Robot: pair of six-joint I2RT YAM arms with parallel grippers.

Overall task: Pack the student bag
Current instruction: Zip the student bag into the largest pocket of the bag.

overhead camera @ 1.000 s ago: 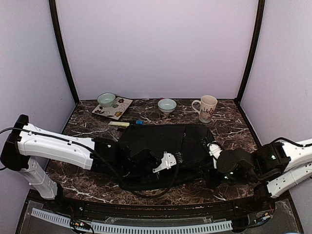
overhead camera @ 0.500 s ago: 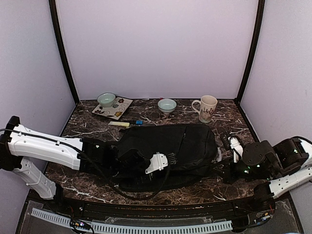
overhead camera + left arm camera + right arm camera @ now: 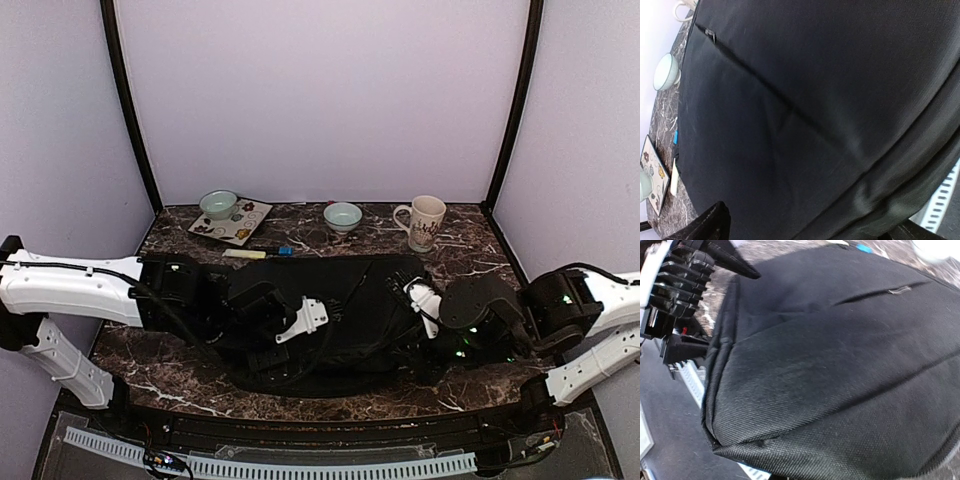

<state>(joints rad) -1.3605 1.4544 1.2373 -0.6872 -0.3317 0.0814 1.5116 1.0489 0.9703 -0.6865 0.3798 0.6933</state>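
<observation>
Arms reach in low from the near corners of the marble table [image 3: 470, 255], and both end on the student bag [image 3: 355, 345]. The left gripper [image 3: 318, 315] rests over the bag's left-centre panel. Its wrist view shows its dark fingers [image 3: 715, 222] at opposite bottom corners, spread wide, with only smooth black cloth between them and nothing pinched. The right gripper [image 3: 412, 291] sits at the bag's right end with its fingers together; whether any cloth is caught between them cannot be told.

The bag lies flat and lengthwise across the middle of the table. It is soft, black and roughly rectangular with rounded corners. Its finely woven cloth is crossed by a long zip seam with a small metal pull [image 3: 900, 289], and a thicker side band runs along its near edge.

Just off the bag's far edge lies a cream stick [image 3: 250, 254] with a blue tip. Farther back, near the wall, a patterned tray [image 3: 240, 228] carries a pale green bowl [image 3: 218, 204]. A second bowl [image 3: 343, 215] stands alone at the centre — and a cream mug [image 3: 425, 222] stands at the right.
</observation>
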